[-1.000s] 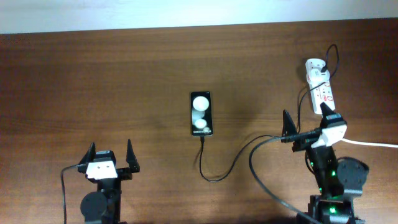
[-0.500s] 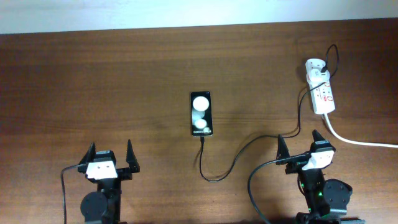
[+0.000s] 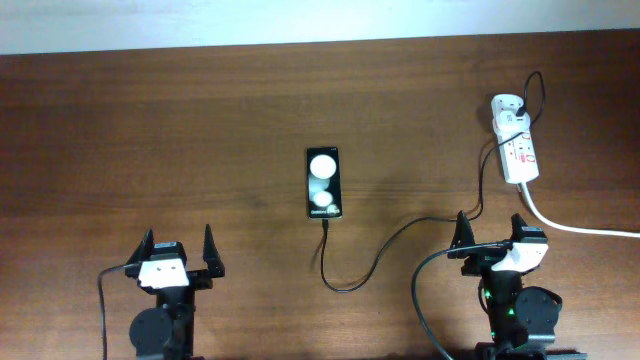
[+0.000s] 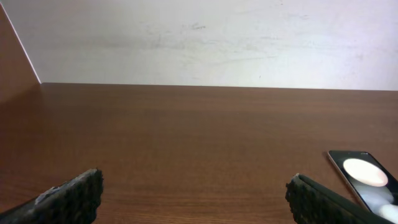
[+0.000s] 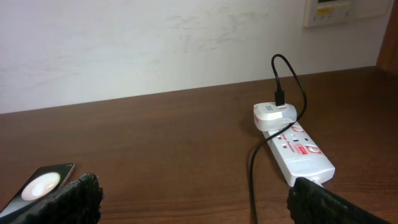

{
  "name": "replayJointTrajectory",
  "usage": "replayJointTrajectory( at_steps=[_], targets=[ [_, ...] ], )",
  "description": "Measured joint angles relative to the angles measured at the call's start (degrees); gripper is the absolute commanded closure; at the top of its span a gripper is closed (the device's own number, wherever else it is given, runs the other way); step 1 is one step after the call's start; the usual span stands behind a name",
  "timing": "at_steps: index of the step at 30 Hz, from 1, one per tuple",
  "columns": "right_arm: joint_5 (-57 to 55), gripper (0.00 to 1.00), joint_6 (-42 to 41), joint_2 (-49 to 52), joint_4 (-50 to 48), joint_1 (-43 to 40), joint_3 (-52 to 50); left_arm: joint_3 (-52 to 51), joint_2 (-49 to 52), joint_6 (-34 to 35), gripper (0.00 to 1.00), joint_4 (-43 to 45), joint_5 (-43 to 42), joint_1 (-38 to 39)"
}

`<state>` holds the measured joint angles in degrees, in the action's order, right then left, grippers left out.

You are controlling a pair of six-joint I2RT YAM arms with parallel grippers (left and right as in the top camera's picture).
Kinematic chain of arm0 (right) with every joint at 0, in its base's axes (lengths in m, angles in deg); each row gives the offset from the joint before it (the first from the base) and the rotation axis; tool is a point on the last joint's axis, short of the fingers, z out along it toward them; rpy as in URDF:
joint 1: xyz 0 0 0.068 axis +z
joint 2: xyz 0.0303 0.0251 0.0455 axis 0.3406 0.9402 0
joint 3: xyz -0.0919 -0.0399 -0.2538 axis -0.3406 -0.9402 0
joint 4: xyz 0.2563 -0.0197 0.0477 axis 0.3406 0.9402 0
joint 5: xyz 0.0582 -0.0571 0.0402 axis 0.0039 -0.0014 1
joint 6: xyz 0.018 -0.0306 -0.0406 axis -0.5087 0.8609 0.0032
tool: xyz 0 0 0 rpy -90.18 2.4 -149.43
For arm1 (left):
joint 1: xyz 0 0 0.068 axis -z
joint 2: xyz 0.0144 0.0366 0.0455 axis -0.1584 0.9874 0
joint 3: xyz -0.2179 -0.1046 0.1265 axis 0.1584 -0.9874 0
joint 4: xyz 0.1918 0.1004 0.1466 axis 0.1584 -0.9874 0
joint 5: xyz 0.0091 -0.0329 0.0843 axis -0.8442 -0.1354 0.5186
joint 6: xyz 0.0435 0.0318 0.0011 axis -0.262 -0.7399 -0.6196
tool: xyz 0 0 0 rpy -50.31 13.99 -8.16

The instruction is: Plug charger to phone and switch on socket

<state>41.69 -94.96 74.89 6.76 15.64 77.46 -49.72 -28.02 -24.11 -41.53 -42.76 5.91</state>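
A wooden table meets a white wall. The phone lies mid-table, the cable touching its near end; the socket lies far right. The left gripper and right gripper are open.

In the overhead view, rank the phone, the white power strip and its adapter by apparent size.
1. phone, largest
2. power strip, somewhat smaller
3. adapter, smallest, though not far below the strip's body
All three lie at a similar distance from the camera, so nearness hardly skews this.
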Motion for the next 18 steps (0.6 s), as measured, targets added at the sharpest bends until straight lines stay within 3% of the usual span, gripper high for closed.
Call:
replayJointTrajectory(
  at_steps=[18],
  targets=[
    [0.0,0.01,1.3,0.0,0.0,0.0,0.0,0.0,0.0,0.0,0.01,0.0,0.0,0.0]
  ],
)
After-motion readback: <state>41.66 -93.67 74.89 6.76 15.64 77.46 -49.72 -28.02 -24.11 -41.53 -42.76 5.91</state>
